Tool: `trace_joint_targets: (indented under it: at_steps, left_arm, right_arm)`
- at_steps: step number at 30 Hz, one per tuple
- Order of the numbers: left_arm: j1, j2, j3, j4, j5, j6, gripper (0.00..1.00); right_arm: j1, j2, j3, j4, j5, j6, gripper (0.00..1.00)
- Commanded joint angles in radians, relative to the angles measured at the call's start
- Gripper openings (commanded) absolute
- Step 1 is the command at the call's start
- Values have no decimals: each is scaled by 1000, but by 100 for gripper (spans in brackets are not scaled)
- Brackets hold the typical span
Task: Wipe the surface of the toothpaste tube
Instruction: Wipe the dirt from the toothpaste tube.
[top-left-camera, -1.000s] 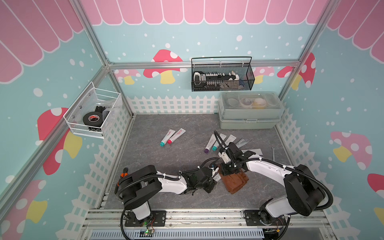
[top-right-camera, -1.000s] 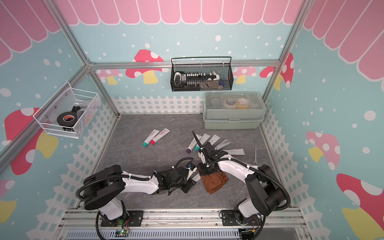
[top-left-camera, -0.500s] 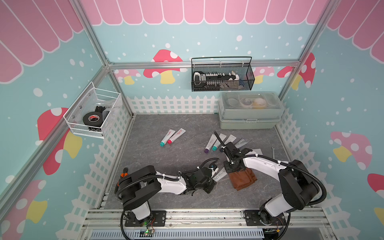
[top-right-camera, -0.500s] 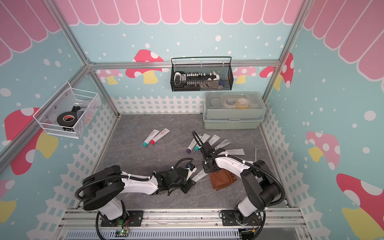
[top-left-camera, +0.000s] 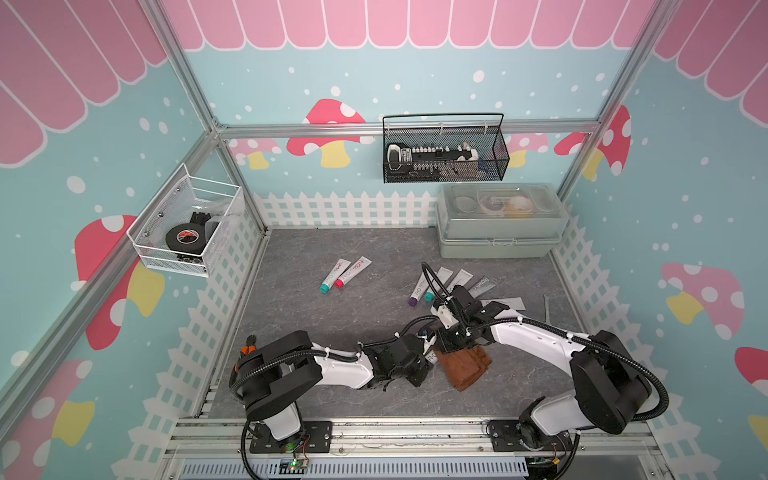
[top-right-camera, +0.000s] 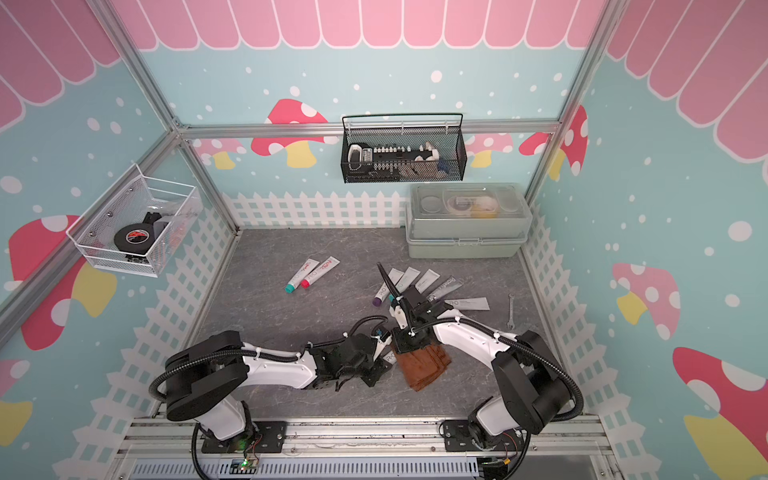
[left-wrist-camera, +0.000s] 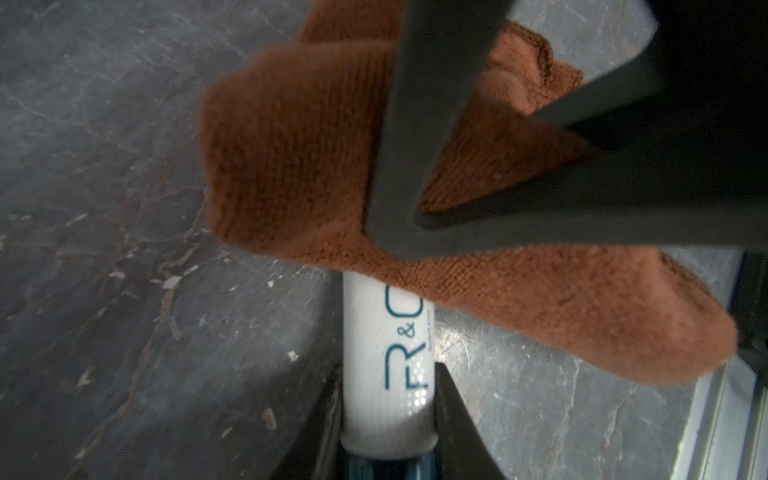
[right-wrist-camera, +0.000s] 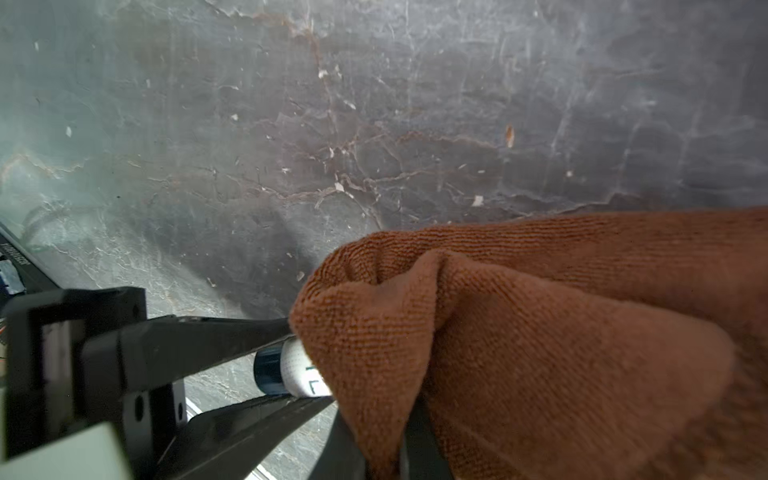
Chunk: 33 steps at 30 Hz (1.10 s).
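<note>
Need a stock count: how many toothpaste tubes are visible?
8. Two tubes lie together on the mat; five fan out behind the right arm; one tube is clamped in the left tool under the cloth. The arm may hide more.

Back left of the counter (top-left-camera: 307, 328) is open, just two tubes (top-left-camera: 345, 274) lying there. Front middle is jammed: left pincer (left-wrist-camera: 389, 374) clamped on a white tube (left-wrist-camera: 386, 332), right pincer (left-wrist-camera: 395, 239) pinching the cloth (left-wrist-camera: 291, 145) right on top of it, no gap between them. Behind, a fan of tubes (top-left-camera: 457, 282) bars the way to the box (top-left-camera: 498, 245). Along the right fence (top-left-camera: 582, 282), a wrench (top-left-camera: 547, 305) lies in the lane.
</note>
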Motion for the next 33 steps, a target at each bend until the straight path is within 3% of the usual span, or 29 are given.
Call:
trace_joint_targets:
  at_steps: [1,4,11,15,22,26,30,33]
  left_arm:
    - [-2,15,6,-56,-13,-5,27]
    - [-1,4,-3,-56,-19,-6,27]
    - [-1,-8,-22,-44,-28,-9,27]
    - [0,0,-21,-39,-25,-8,27]
    - [0,10,-14,-42,-25,-8,27]
    - [-1,12,-7,-43,-30,-7,27]
    - [-1,14,4,-52,-28,-5,27]
    - [-1,8,1,-56,-28,-4,27]
  right_arm:
    - [-1,82,13,-104,162,-18,6]
    - [-14,143,44,-157,351,-9,5]
    - [-57,174,58,-168,491,-2,5]
    - [-58,179,49,-123,391,-12,5]
    - [-16,106,-5,-10,-32,-30,5]
    - [14,44,-40,30,-191,-14,6]
    - [17,39,-50,5,-139,-16,6]
    - [16,84,-15,-75,90,-13,6]
